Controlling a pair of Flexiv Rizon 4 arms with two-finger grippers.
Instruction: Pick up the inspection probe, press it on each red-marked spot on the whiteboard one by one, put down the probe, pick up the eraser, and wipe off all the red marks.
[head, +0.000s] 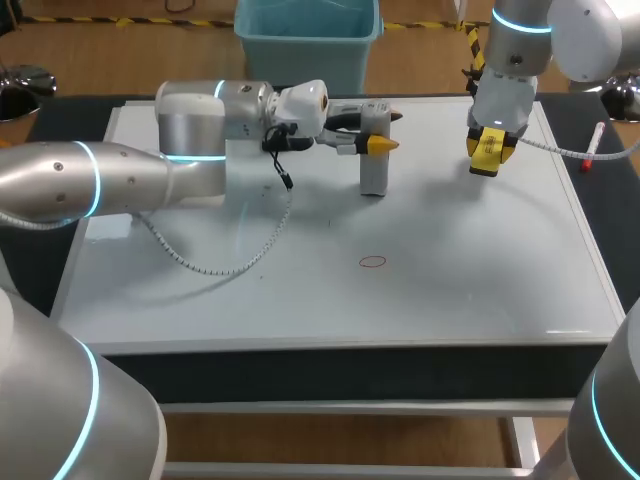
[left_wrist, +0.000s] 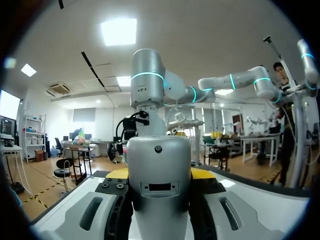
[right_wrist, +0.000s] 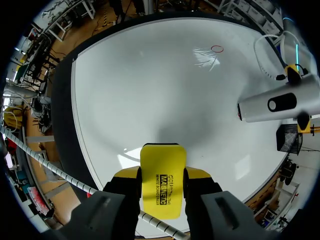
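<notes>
Toward the far middle of the white rectangular whiteboard (head: 300, 300), the left gripper (head: 376, 128) grasps the upright grey cylindrical probe (head: 373, 172) near its top. It looks rigid, smooth and light. The right gripper (right_wrist: 161, 175) clamps the flat yellow eraser (right_wrist: 161, 192), likely soft-faced, above the board's far right.

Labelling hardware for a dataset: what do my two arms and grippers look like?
Both arms are rounded silver-grey tubes with cyan rings at the joints. A white spiral cable trails from the left arm and another from the right arm. The jaws are dark, tipped bright yellow.
</notes>
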